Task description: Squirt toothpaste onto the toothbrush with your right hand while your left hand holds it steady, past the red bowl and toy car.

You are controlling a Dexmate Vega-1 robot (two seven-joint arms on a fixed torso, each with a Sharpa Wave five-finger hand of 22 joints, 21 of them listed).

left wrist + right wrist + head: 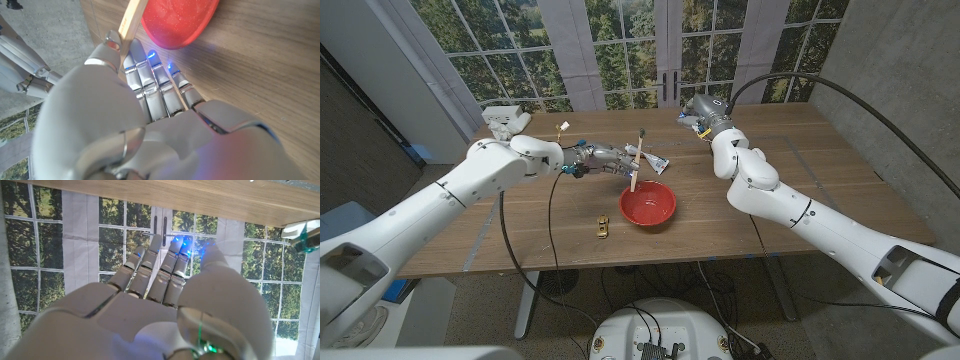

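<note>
Head view: left hand [603,158] hovering just behind the red bowl [648,204], clamped on the wooden handle of the toothbrush [637,160], which stands nearly upright with its lower end at the bowl's far rim. Toothpaste tube [657,160] lying on the worktop [820,170] just behind the bowl, touching or nearly touching the brush; hard to tell which. Right hand [701,113] up near the worktop's far edge, well behind and to the right of the bowl, holding nothing visible; too small here to say whether fingers are apart or together. Toy car [603,226] just left of the bowl on its near side. White object [506,120] at the far left corner, well away from the bowl.

Left wrist view: fingers [150,82] wrapped against the wooden handle, pinched between thumb and fingers; bowl close beyond the fingertips.

Right wrist view: fingers [160,265] stretched out straight and side by side, empty, pointing at the windows [125,235]; edge of the tube visible off to one side.

Judged step: brush held steady, paste not yet picked up. Next move likely calls for bringing the right hand back toward the bowl, spreading over the tube, closing on its body without knocking the brush.
</note>
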